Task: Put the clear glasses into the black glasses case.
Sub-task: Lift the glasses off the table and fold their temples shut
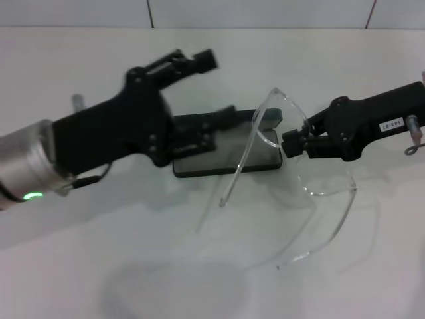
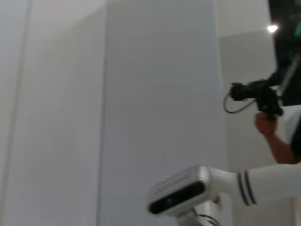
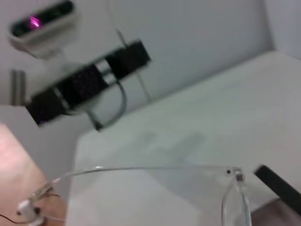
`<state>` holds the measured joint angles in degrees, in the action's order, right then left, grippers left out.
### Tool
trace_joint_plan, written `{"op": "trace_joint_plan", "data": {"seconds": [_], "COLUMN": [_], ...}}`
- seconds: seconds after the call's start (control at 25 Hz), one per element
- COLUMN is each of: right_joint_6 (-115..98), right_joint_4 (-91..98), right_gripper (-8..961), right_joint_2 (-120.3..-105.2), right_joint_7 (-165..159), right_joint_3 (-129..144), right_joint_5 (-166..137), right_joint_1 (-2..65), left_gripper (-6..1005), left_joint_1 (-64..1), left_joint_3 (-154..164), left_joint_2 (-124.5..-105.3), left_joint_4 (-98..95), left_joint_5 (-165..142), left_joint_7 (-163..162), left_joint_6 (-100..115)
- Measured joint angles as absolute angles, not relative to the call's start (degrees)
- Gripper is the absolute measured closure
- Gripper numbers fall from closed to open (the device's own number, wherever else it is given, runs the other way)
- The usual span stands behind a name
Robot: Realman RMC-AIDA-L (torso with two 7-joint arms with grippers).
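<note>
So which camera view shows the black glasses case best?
The head view: the black glasses case lies open on the table, partly behind the left gripper. The right wrist view shows perhaps a dark edge only; the left wrist view shows none.

clear glasses [image 1: 292, 143]: transparent | glasses case [image 1: 226, 159]: black | table [image 1: 133, 266]: white

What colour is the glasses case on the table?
Black; the glasses case shows best in the head view.

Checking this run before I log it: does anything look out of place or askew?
Yes. The clear glasses hang tilted in the air, pinched at the lens by the right hand, arms splayed open and sticking past the black glasses case. The left hand is open, well above the case.
</note>
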<state>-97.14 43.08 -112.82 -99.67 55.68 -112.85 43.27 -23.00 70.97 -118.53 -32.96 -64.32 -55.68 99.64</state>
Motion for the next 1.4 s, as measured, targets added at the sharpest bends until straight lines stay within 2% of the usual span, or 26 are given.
{"op": "trace_joint_plan", "data": {"seconds": [0.16, 0.4, 0.6, 1.4], "right_joint_6": [-97.73, -97.66, -97.66, -98.41], "right_joint_4": [41.82, 41.70, 41.73, 41.99], "right_gripper": [833, 833, 833, 833], "right_joint_2": [-113.29, -114.49, -115.11, -115.19], "right_joint_7": [-98.94, -98.89, -98.88, -98.78], "right_joint_3": [55.25, 55.25, 55.20, 55.17], "right_joint_5": [-112.53, -112.43, -112.13, -108.36], "right_joint_1": [43.76, 43.99, 44.19, 43.44], "left_gripper": [210, 210, 210, 210], "left_joint_1": [-25.50, -29.59, -30.09, -30.63], "left_joint_3": [71.20, 73.62, 73.94, 74.10], "left_joint_2": [-119.48, -119.58, -119.61, -119.87], "left_joint_4": [-32.47, -29.80, -29.31, -26.01], "left_joint_5": [-67.30, -68.21, -68.79, -68.91], "left_joint_7": [-56.11, -57.00, -56.96, -56.14], "left_joint_6": [99.72, 99.94, 99.76, 100.13]}}
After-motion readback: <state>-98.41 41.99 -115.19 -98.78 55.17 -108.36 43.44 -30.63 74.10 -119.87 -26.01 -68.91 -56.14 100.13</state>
